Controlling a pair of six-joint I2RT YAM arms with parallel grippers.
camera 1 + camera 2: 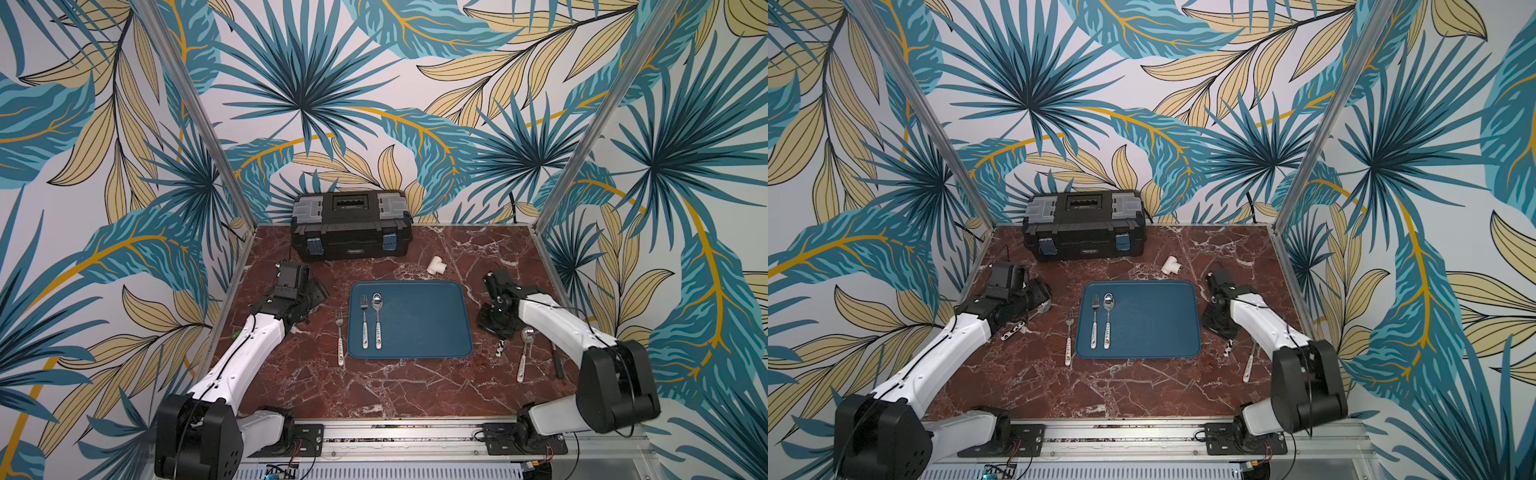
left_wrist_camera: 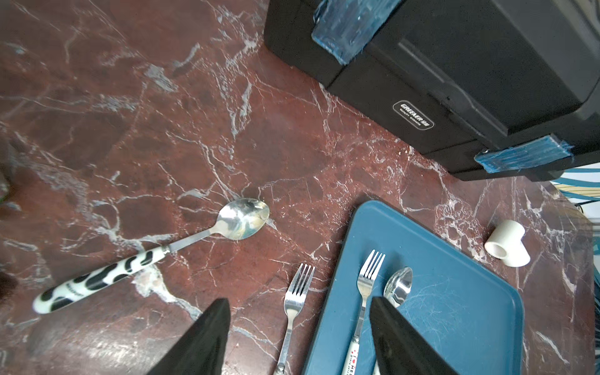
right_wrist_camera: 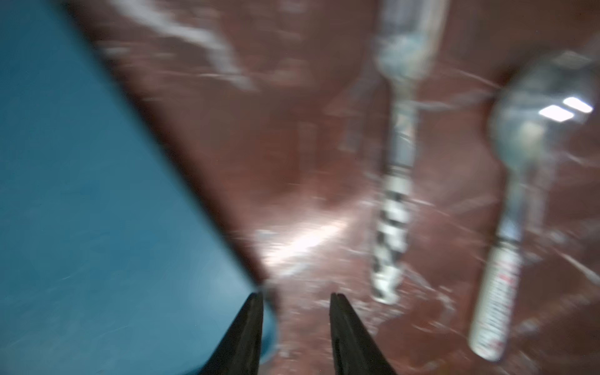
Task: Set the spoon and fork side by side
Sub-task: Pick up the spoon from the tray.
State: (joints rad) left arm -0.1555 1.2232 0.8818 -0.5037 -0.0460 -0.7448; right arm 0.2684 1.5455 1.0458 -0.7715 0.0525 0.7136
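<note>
My left claw (image 2: 298, 299) is spread wide with nothing in it, hanging above the marble table (image 2: 162, 130) near the left edge of the blue tray (image 2: 454, 308); in the wrist view a loose fork (image 2: 297, 292) on the marble shows in the gap. My right claw (image 3: 295, 293) is parted by a narrow gap, also holding nothing, at the tray's right edge; that view is blurred. The fork (image 1: 364, 322) and spoon (image 1: 377, 322) lie just beside each other on the tray, heads toward the back, close to its left edge; the rest of the tray is bare. The fork's white handle carries red and black print of which I read only "HEL". A cow-spotted spoon (image 2: 146, 263) lies on the marble left of the loose fork. Beside the right claw lie a cow-spotted handle (image 1: 500, 347) and a white-handled spoon (image 1: 524, 353), near the table's right edge. At the back stands a black toolbox (image 1: 351, 224) badged "GREENER", with a white pipe fitting (image 1: 436, 265) between it and the tray. The front strip of marble is open
</note>
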